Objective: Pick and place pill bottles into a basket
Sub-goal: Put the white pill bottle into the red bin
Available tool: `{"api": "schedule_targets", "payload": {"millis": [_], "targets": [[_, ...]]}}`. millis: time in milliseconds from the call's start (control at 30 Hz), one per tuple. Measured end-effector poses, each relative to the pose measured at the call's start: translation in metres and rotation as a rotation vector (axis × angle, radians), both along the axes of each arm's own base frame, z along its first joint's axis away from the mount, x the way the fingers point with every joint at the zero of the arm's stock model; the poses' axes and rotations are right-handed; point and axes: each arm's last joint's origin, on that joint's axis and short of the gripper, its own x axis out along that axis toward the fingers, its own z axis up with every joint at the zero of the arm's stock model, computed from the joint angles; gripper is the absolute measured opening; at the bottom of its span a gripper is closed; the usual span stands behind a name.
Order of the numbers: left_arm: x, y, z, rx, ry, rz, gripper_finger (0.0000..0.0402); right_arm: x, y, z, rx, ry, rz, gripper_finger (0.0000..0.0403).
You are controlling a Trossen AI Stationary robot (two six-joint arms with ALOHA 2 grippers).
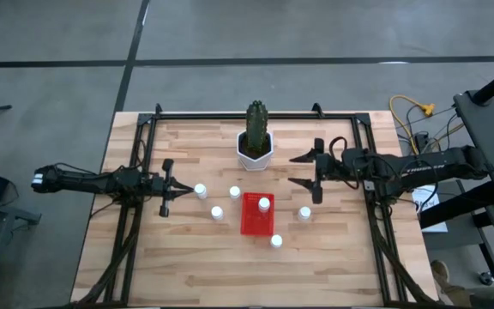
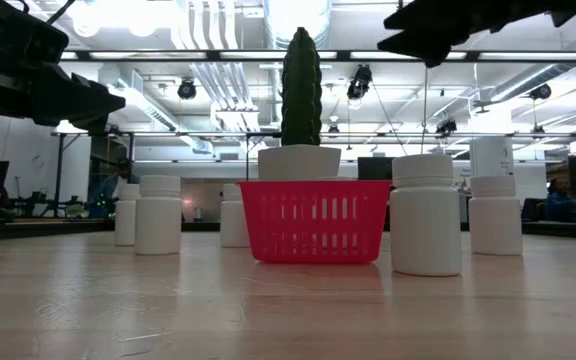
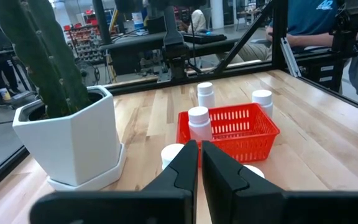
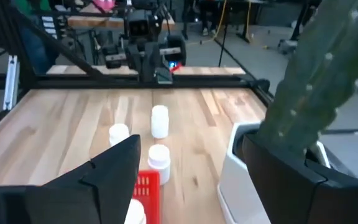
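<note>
**Red basket held one bottle, five stood around it**

Red and open-topped, the basket (image 1: pixel 256 220) sat near the middle of the wooden table (image 1: pixel 187 266), just in front of the white cactus pot (image 1: pixel 255 153). We saw one pill bottle (image 1: pixel 264 204) standing inside it, at the end nearest the pot.

The other five bottles stood upright on the wood, all apart from the basket. On the left arm's side, one (image 1: pixel 201 190) stood nearest that arm, another (image 1: pixel 235 192) closer to the basket, and a third (image 1: pixel 217 212) a little nearer the front edge. On the right arm's side, one (image 1: pixel 304 213) stood near the basket's long wall, and the last (image 1: pixel 276 241) stood just off the basket's front corner.

We found the left gripper (image 1: pixel 166 187) over the left part of the table, pointing toward the bottles, its fingers (image 3: pixel 182 168) pressed together with nothing between them. The right gripper (image 1: pixel 316 171) hung above the table beside the cactus pot, clear of every bottle. Its jaws were spread wide and empty, and through its own wrist view we saw the pot and the cactus (image 4: pixel 319 68) off to the right, beyond one finger (image 4: pixel 114 165).

From table height, the basket stood in front of the pot, with bottles on either side.
</note>
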Motion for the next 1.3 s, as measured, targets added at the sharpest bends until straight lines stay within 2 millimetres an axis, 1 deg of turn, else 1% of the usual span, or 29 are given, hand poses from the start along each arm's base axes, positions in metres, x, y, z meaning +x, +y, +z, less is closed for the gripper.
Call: {"api": "schedule_targets", "payload": {"millis": [167,333,533,800,933,1067,1167,1300], "targets": [[0.0,0.0,0.0,0.0,0.002,0.0,0.0003,-0.004,0.0,-0.004,0.041,0.105,-0.013,0.0274],[0.0,0.0,0.0,0.0,0.004,0.0,0.0003,-0.009,0.0,0.001,0.092,0.255,-0.038,0.0267],[0.0,0.0,0.0,0.0,0.004,0.0,0.0003,-0.016,0.0,0.013,0.113,0.359,-0.055,0.0257],[0.0,0.0,0.0,0.0,0.004,0.0,0.0003,-0.015,0.0,0.032,0.095,0.308,-0.044,0.0255],[0.0,0.0,0.0,0.0,0.003,0.0,0.0003,-0.015,0.0,0.037,0.096,0.293,-0.043,0.0255],[0.0,0.0,0.0,0.0,0.003,0.0,0.0003,-0.014,0.0,0.037,0.105,0.288,-0.04,0.0255],[0.0,0.0,0.0,0.0,0.003,0.0,0.0003,-0.013,0.0,0.032,0.126,0.307,-0.036,0.0259],[0.0,0.0,0.0,0.0,0.003,0.0,0.0003,-0.01,0.0,0.029,0.112,0.323,-0.041,0.0259]]}}
